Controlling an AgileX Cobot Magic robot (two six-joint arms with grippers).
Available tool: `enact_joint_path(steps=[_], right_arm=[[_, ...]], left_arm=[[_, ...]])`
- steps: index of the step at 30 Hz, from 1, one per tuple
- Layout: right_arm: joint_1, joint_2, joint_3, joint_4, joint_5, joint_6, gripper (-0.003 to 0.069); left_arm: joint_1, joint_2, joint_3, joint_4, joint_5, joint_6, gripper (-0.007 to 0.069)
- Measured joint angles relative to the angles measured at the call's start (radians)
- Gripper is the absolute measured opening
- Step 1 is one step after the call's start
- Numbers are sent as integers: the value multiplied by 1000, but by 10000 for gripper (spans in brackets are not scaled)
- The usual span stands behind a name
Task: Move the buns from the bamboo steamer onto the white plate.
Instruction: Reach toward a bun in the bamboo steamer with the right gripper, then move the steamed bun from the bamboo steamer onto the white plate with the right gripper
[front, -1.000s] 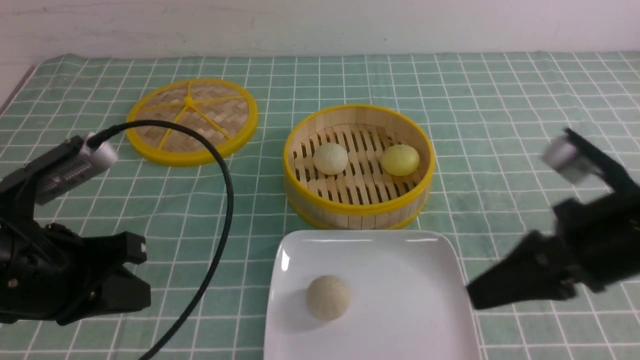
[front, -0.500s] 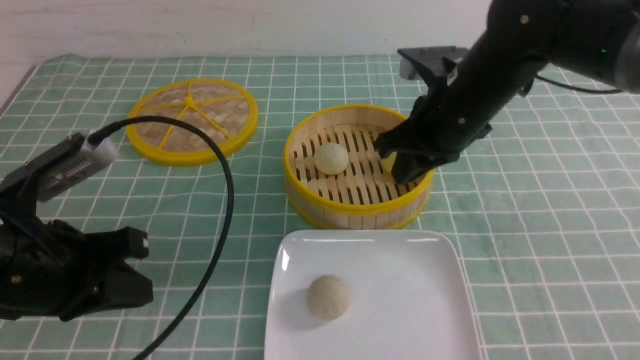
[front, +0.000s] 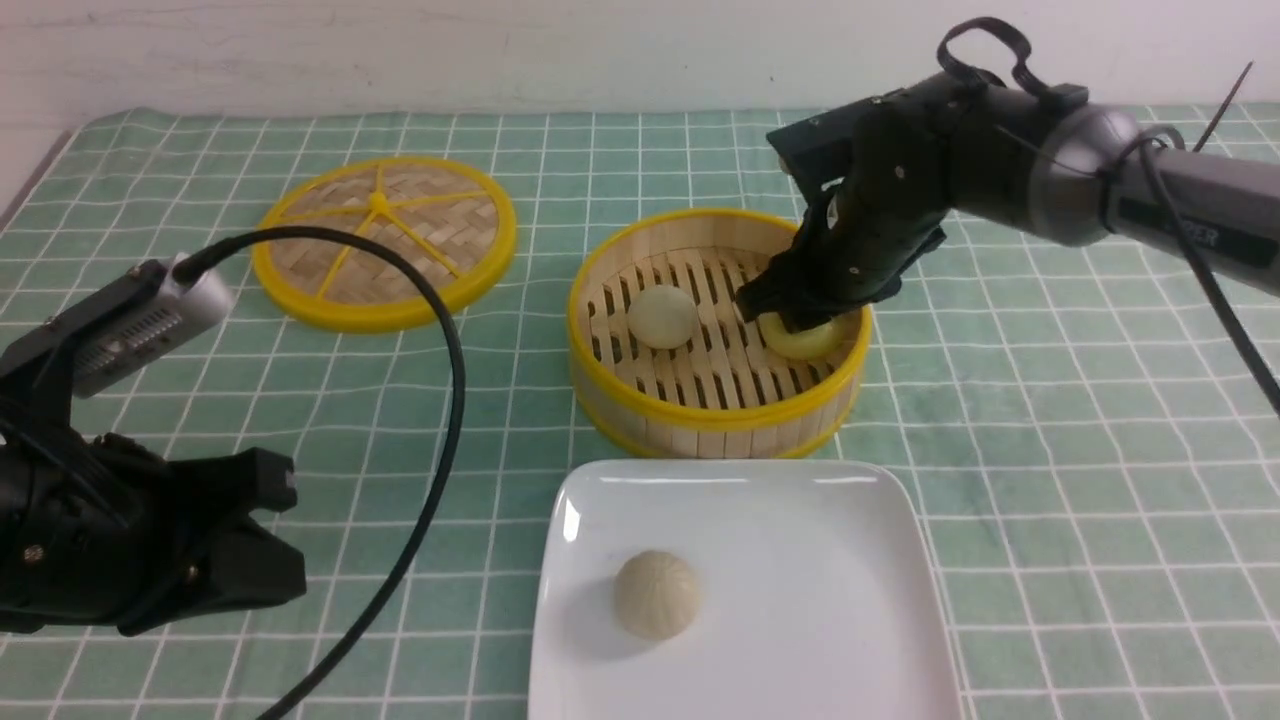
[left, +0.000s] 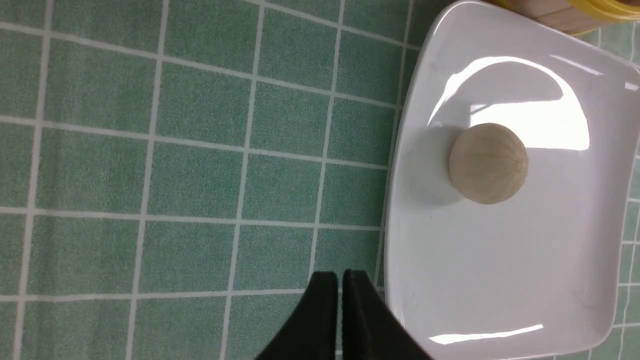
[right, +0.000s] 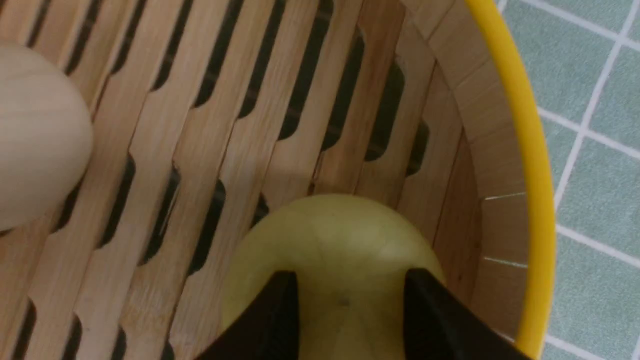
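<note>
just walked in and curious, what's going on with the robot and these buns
The right gripper is down inside the bamboo steamer, jaws open astride the yellow bun. The cream bun lies beside it on the slats. A greyish bun sits on the white plate. The left gripper rests shut, empty, left of the plate.

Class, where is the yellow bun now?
In the front view, the yellow bun sits in the right half of the bamboo steamer, right of the cream bun, under the right gripper.

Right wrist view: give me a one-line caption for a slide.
Right gripper, jaws open, poised over the yellow bun inside the bamboo steamer, cream bun off to one side.
</note>
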Motion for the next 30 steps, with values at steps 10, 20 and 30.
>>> enact_joint_path(steps=[10,20,30], right_arm=[[0,-117,-3,110,147,-58,8],[49,-460,184,373,482,-251,11],[140,-513,582,395,296,-285,16]], left_arm=[[0,0,0,0,-15,0,60],[0,2,-9,-10,-166,9,78],[-178,271,-381,-36,-105,58,226]])
